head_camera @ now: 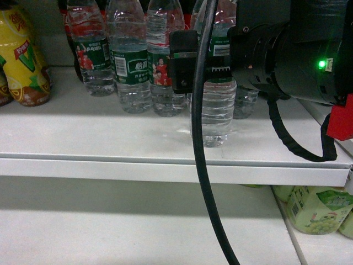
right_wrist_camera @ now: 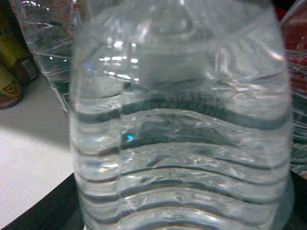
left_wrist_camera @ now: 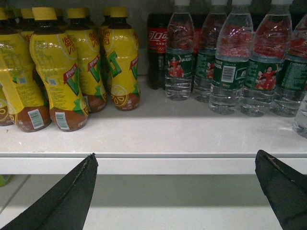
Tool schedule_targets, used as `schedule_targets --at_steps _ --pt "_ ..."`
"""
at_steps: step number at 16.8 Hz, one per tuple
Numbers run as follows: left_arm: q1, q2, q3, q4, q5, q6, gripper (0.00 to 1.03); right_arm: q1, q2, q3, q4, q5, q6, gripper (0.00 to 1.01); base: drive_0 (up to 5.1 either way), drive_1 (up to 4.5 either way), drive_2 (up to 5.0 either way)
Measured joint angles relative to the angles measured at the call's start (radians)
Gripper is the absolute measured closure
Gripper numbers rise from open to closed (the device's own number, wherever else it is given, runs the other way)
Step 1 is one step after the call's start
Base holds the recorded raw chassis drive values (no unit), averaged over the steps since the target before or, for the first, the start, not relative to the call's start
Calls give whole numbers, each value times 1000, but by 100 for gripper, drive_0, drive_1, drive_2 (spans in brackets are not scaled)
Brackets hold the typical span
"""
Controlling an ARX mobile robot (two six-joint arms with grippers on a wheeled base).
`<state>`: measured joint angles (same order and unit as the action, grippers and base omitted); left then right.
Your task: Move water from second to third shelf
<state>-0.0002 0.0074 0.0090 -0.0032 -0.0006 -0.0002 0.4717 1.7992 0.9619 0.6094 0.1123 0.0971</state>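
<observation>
The water bottle (head_camera: 218, 113), clear and ribbed with a dark green label, stands near the front of the white shelf (head_camera: 110, 132), ahead of the row of like bottles (head_camera: 132, 66). My right gripper (head_camera: 212, 66) reaches in from the right and is shut on it at label height, with one black finger (head_camera: 185, 61) on its left side. The right wrist view is filled by the bottle (right_wrist_camera: 182, 143), with dark jaw edges at both lower corners. My left gripper (left_wrist_camera: 176, 155) hangs open in front of the shelf edge, with nothing between its fingers (left_wrist_camera: 72, 196).
Yellow drink bottles (left_wrist_camera: 57, 67) fill the shelf's left side, and red-labelled cola bottles (left_wrist_camera: 157, 48) stand behind the waters (left_wrist_camera: 230, 62). A black cable (head_camera: 198, 165) hangs down in front of the head camera. Pale-green tubs (head_camera: 314, 210) sit on the lower shelf at right.
</observation>
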Motion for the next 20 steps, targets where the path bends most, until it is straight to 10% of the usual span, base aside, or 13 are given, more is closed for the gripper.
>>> schedule_targets --at_steps 3,9,15,20 --pt "0 0 0 0 0 0 5 6 0 5 5 17 7 9 0 0 0" --pt "0 0 0 0 0 0 5 20 -18 -5 -4 32 6 57 0 0 0" --pt "0 0 0 0 0 0 5 17 -211 -183 -58 -3 6 59 0 0 0" --pt "0 0 0 0 0 0 5 -106 -497 -373 -165 -47 -7 59 0 0 0"
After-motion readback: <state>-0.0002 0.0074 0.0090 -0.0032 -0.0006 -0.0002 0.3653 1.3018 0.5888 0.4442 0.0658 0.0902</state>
